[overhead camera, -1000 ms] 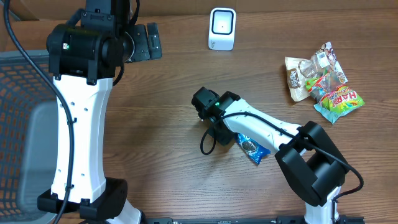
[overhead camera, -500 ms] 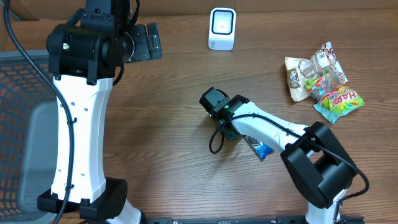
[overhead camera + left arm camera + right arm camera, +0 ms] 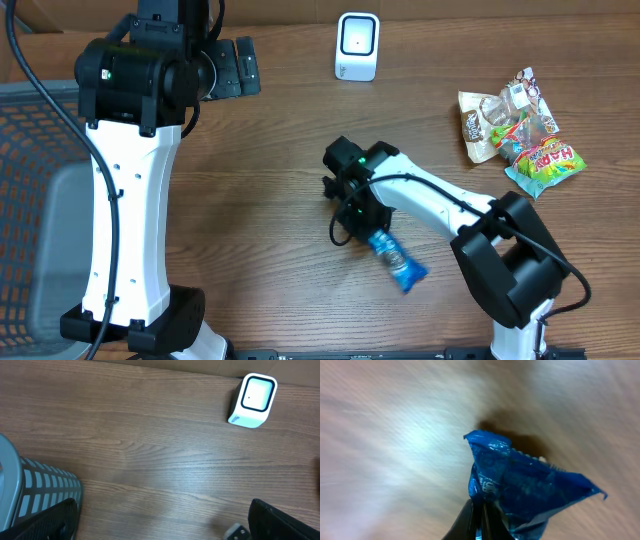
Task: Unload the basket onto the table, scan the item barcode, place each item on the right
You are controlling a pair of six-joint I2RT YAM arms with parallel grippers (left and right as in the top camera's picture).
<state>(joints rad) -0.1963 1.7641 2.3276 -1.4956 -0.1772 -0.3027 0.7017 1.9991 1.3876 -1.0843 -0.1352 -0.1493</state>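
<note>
Currently your right gripper [image 3: 366,230] is clamped on one end of a blue packet [image 3: 393,256], near the middle of the table [image 3: 260,200]. From overhead, the packet trails away from the fingers toward the near edge. In the right wrist view the dark fingers [image 3: 474,519] are pinched together on its crimped edge, and the packet looks lifted above the blurred wood. It carries some white lettering (too soft to read).

Your left gripper [image 3: 238,67] is spread wide and holds nothing. It sits at the far left of the table, well apart from the packet.

Your scanner [image 3: 357,46], a small white box with a pale, dark-rimmed window, stands at the far edge, well apart from the packet.

At the far right lies a pile of snack bags [image 3: 500,120]. One green bag [image 3: 545,160] shows red letters that look like Haribo.

A grey mesh basket [image 3: 30,130] sits at the left edge.
</note>
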